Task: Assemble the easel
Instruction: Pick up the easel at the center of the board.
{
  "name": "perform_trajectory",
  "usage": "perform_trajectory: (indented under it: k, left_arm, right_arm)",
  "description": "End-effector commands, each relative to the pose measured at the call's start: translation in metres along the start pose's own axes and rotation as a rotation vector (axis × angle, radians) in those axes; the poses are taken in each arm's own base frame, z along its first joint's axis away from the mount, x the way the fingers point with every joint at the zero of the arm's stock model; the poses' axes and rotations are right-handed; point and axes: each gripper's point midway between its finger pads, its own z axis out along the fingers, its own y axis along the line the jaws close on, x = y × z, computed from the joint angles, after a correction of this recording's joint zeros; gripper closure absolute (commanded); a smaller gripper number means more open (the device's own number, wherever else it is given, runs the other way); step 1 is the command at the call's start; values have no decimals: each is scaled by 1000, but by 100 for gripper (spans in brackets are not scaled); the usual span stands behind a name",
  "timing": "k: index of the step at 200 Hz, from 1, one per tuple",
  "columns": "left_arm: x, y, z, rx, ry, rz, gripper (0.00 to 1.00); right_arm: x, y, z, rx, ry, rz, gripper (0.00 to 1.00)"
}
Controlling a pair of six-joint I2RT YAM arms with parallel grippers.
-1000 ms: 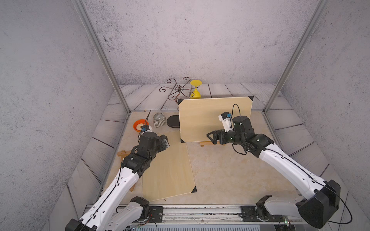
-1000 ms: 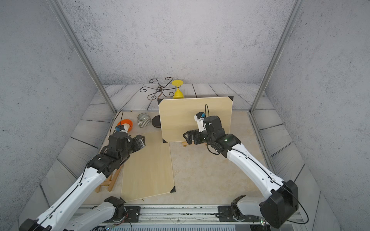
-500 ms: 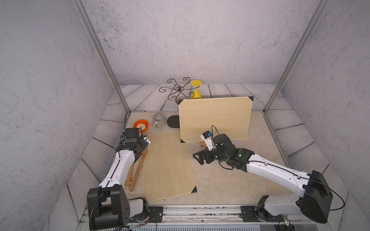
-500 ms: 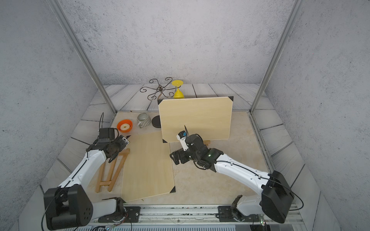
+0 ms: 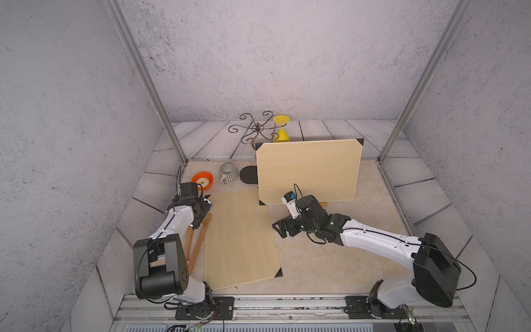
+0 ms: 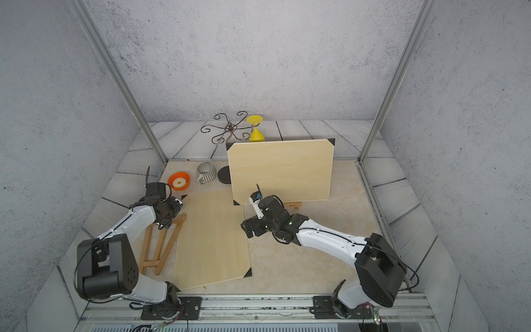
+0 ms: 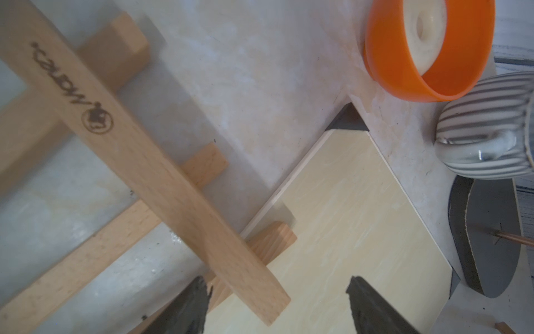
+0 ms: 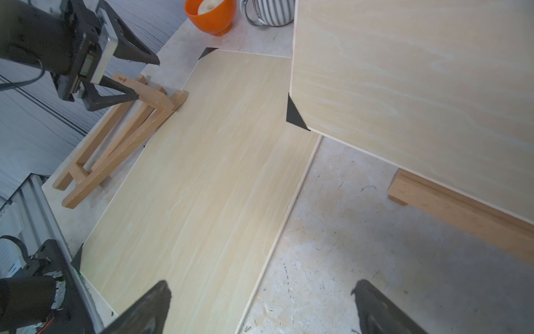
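One rectangular, seemingly plywood board (image 5: 238, 238) touches slatted easel (image 7: 130, 144).

The upright board (image 5: 307, 171) is standing across the far middle of the table (image 5: 330, 267), walling off the wire stand (image 5: 254, 130) and yellow goblet (image 5: 281, 130) behind it. Left of it, the orange bowl (image 5: 202, 179), striped mug (image 5: 228, 172) and dark disc (image 5: 247, 174) are crowding the far-left corner, leaving only narrow gaps. The flat board (image 5: 241, 238) is covering the middle-left. The folded easel frame (image 6: 158, 244) is lying against its left edge and, with the left arm (image 5: 175, 221), filling the strip toward the left wall. Bare tabletop is lying open on the near right, with only the right arm (image 5: 373, 240) reaching across it.
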Motion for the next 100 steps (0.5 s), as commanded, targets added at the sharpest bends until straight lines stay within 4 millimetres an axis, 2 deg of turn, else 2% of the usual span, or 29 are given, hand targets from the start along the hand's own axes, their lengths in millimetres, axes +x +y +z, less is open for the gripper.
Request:
perform_trajectory:
  k: [1, 56, 100]
  left_arm:
    - [-8, 6, 8, -33, 3, -44, 24]
    - [-9, 18, 34, -110, 41, -65, 30]
    - [-6, 23, 48, -127, 64, -88, 37]
  right_arm:
    - [-8, -1, 6, 20, -6, -20, 1]
    - [-5, -3, 10, 31, 16, -24, 1]
    - [-3, -5, 15, 38, 31, -21, 1]
